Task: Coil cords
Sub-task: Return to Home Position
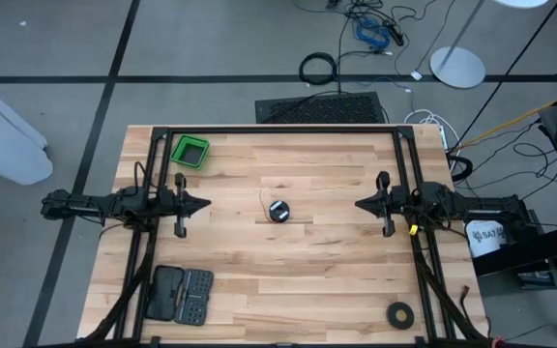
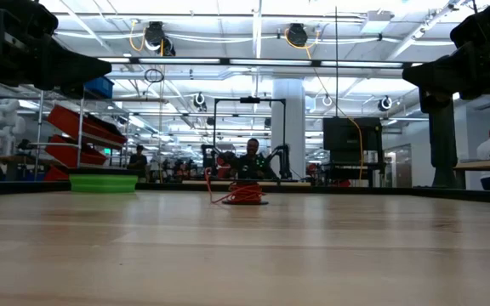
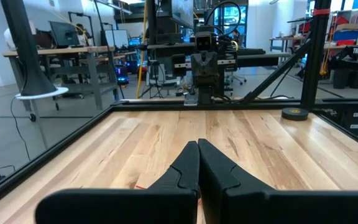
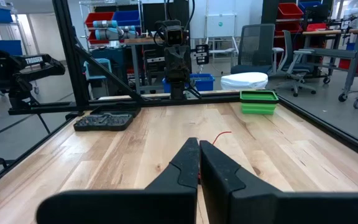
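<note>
the small round bundle of thin black-and-red cord [image 1: 278,211] lies coiled midway between the arms. the left gripper [image 1: 206,204] and right gripper [image 1: 359,204], both pinched closed and empty, sit well apart from it. homing seems in hand, needing no further grasp.

We see the table [image 1: 288,280] lit brightly and evenly from overhead in the high view, with only faint, soft shadows beneath the arms. In the low view, rows of ceiling lights [image 2: 253,64] glare white. Against them the left arm [image 2: 32,47] and right arm [image 2: 475,51] show as near-black silhouettes, and the wood takes a dull sheen. In the wrist views the left gripper [image 3: 197,147] and right gripper [image 4: 199,144] are dark with little surface detail, against bright wood.
</note>
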